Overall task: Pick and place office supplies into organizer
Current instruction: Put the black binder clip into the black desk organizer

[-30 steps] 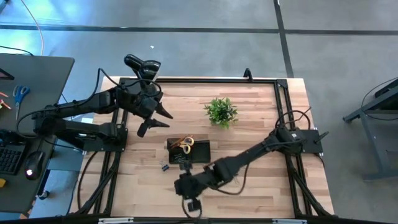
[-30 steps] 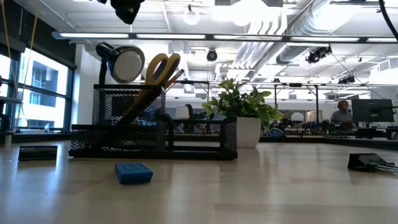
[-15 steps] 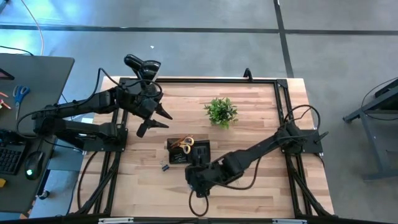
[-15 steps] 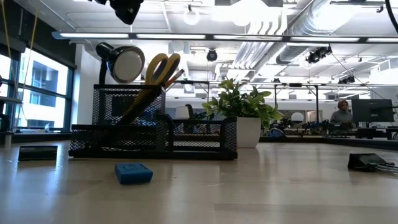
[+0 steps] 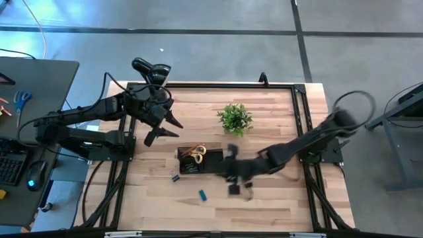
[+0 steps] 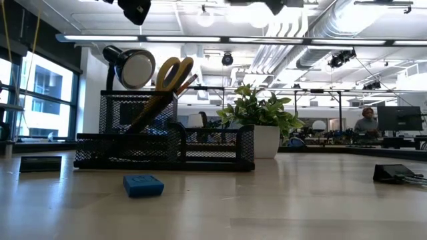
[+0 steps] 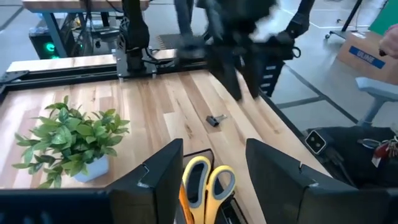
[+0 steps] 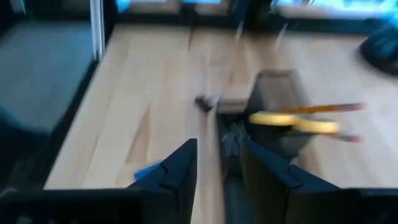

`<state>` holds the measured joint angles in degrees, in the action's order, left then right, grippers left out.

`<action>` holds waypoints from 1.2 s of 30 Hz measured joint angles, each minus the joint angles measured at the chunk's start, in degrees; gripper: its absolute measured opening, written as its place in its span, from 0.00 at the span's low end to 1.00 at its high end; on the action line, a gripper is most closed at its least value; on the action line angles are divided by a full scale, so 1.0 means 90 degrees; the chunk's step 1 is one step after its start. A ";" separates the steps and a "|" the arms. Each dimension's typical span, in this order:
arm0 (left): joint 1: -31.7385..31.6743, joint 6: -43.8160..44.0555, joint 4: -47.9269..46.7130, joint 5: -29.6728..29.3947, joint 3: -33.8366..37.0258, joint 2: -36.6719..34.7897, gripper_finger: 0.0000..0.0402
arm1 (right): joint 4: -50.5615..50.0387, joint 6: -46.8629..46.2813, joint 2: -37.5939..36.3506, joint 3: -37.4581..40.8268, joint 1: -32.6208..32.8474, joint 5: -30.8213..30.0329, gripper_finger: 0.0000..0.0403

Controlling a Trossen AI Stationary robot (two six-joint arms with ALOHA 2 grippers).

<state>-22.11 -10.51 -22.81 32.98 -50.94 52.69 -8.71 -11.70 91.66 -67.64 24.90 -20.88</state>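
Note:
The black mesh organizer (image 5: 198, 162) sits mid-table with yellow-handled scissors (image 5: 196, 151) standing in its tall cup (image 6: 137, 120). A small blue eraser (image 5: 202, 194) lies flat near the table's near edge, and a black binder clip (image 5: 175, 176) lies just left of the organizer. My right gripper (image 8: 221, 168) is open and empty, raised over the table right of the eraser and blurred. My left gripper (image 7: 211, 174) hovers open above the organizer's far-left side, looking down on the scissors (image 7: 208, 183).
A green potted plant (image 5: 234, 118) stands beyond the organizer. A black gooseneck lamp (image 5: 151, 69) is at the far-left corner. A black frame rail (image 5: 218, 84) borders the table. Bare wood lies to the right of the plant and along the near edge.
My right arm has swung quickly from the near edge over the eraser toward the table's right, its elbow rising. The blue eraser it hung over now shows uncovered from above, lying where it was. The left arm has kept still.

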 joint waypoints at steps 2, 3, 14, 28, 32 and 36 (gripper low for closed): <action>0.0000 0.0027 0.0059 -0.0094 0.0000 0.0000 0.41 | 0.0900 0.0013 -0.0755 0.0994 -0.0016 -0.0159 0.29; 0.0000 0.0027 0.0065 -0.0154 0.0000 0.0000 0.41 | 0.1448 -0.0003 -0.1067 0.1507 -0.0030 -0.0230 0.29; 0.0098 0.0753 0.0137 -0.0206 0.0396 -0.0030 0.41 | 0.7191 0.0141 -0.1819 0.5541 -0.0099 -0.0325 0.29; 0.2476 0.3927 0.0759 -0.1765 0.1727 -0.1141 0.41 | 0.7086 0.0639 -0.1815 0.5739 -0.0097 0.0112 0.29; 0.3614 0.4811 0.0371 -0.2860 0.1727 -0.1248 0.41 | 0.7089 0.0844 -0.1815 0.5739 -0.0097 0.0133 0.29; 0.4622 0.5080 0.0243 -0.3577 0.1727 -0.0880 0.41 | 0.7138 0.1141 -0.1815 0.5739 -0.0108 0.0103 0.29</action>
<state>19.49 35.21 -20.62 0.79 -35.40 44.77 55.53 -1.44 75.33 -15.99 23.93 -19.96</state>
